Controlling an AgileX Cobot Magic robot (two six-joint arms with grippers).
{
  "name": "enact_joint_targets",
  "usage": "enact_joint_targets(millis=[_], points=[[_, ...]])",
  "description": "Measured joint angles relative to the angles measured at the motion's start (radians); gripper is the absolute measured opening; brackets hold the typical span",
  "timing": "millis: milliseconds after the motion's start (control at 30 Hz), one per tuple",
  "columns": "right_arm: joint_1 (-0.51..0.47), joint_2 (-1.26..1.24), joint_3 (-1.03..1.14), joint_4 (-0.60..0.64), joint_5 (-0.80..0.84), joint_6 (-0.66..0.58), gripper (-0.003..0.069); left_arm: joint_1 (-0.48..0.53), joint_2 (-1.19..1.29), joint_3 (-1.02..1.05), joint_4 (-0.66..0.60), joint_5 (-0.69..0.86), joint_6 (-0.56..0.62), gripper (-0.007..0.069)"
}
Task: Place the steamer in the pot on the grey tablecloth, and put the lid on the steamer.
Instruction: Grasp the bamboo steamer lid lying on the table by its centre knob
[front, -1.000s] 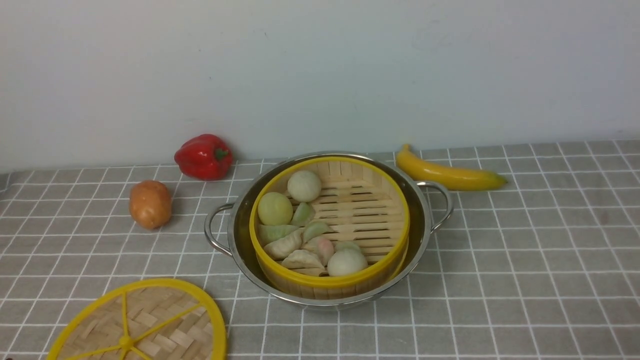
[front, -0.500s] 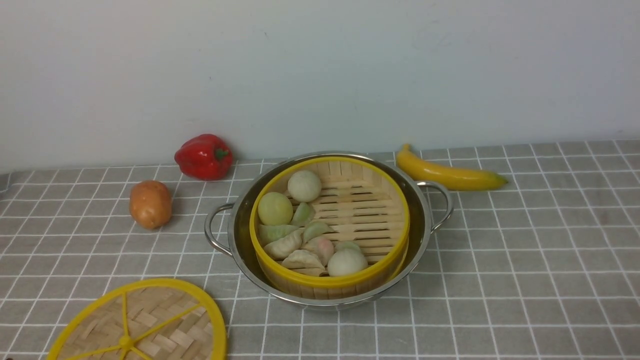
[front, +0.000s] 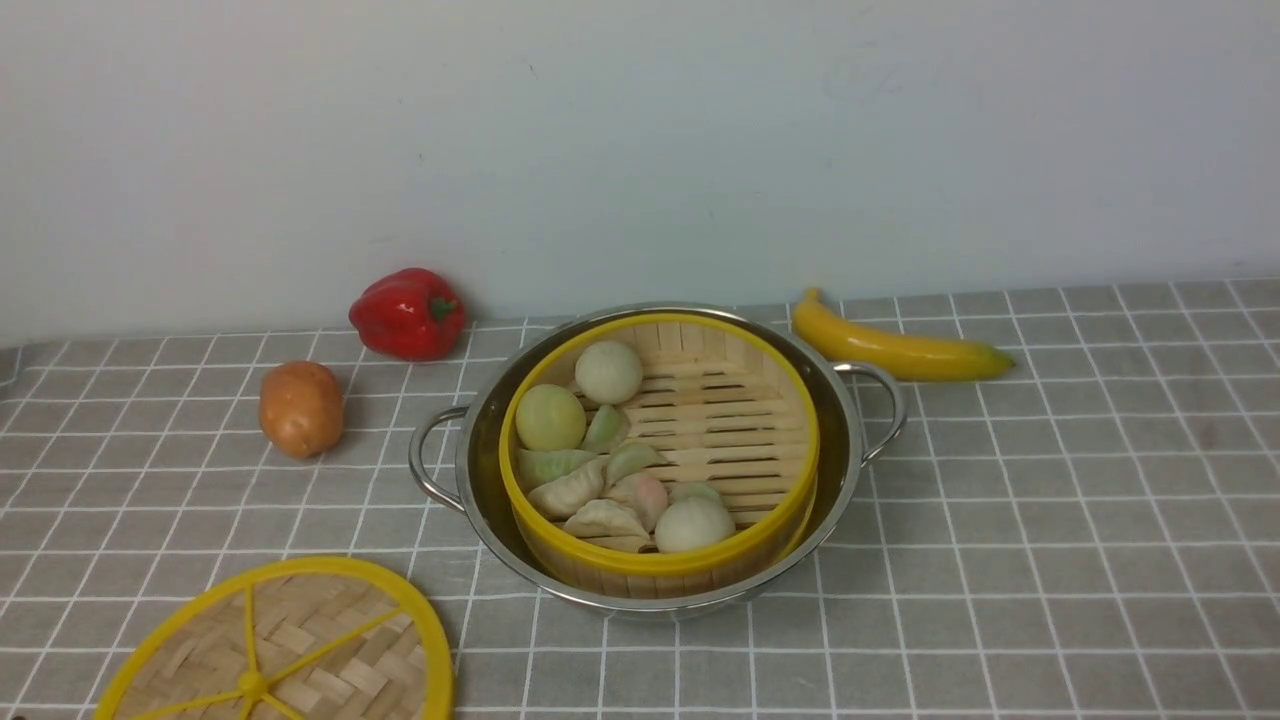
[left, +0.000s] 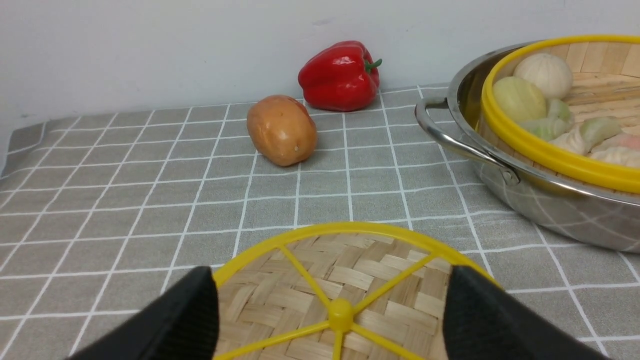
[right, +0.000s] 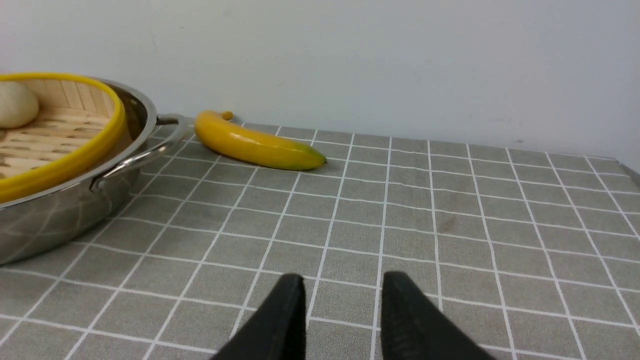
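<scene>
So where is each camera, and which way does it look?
Front: between the arms, looking forward over the cloth at the pot and steamer; no robot part shows.
Left wrist: on the left arm, above the lid, facing the potato and pepper; the open left pincer shows.
Right wrist: on the right arm, above bare cloth, facing the banana; the part-open right pincer shows.
Shared: all three see the pot and steamer.

tablecloth (front: 1050, 500) grey, white grid | pepper (front: 405, 313) red | banana (front: 900, 350) yellow | lid (front: 290, 650) yellow-rimmed weave
</scene>
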Motion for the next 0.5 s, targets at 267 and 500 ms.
enact_joint_targets(millis=[267,500], points=[[0.0,0.0,0.0,0.003,0.0,-0.003,0.024,0.0,0.0,0.0,0.0,0.0,0.0,0.0557],[0.0,0.0,0.0,0.004,0.0,-0.006,0.024,0.0,0.0,0.0,0.0,0.0,0.0,0.0557]])
